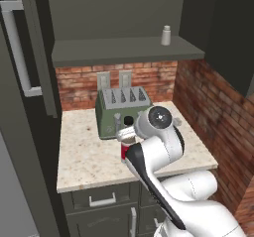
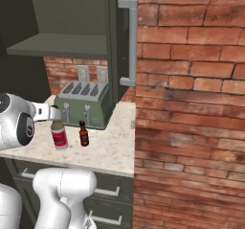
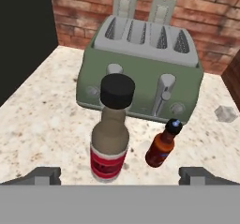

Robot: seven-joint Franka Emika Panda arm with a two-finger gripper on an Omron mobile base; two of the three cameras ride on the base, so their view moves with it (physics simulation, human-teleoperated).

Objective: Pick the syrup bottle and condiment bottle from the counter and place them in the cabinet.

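Jaws stand released on my gripper [image 3: 117, 175], still short of the syrup bottle [image 3: 110, 138]. Condiment bottle [image 3: 162, 146] stands just beside it, both before the toaster [image 3: 140, 73] mid-counter [image 1: 84, 156]. Cabinet [image 1: 124, 50] hangs above.

I see the counter [image 3: 42, 106] as beige speckled stone, smooth with a dull sheen. The toaster [image 3: 140, 73] looks like matt green painted metal with a pale grey top and 2 silvery levers. The syrup bottle [image 3: 110, 138] reads as smooth plastic with a matt black cap and red label. The condiment bottle [image 3: 161, 148] is glossy, glass-like, reddish-brown. The wall [image 3: 201, 12] is rough red brick. The cabinet [image 1: 124, 50] is matt dark grey-green.
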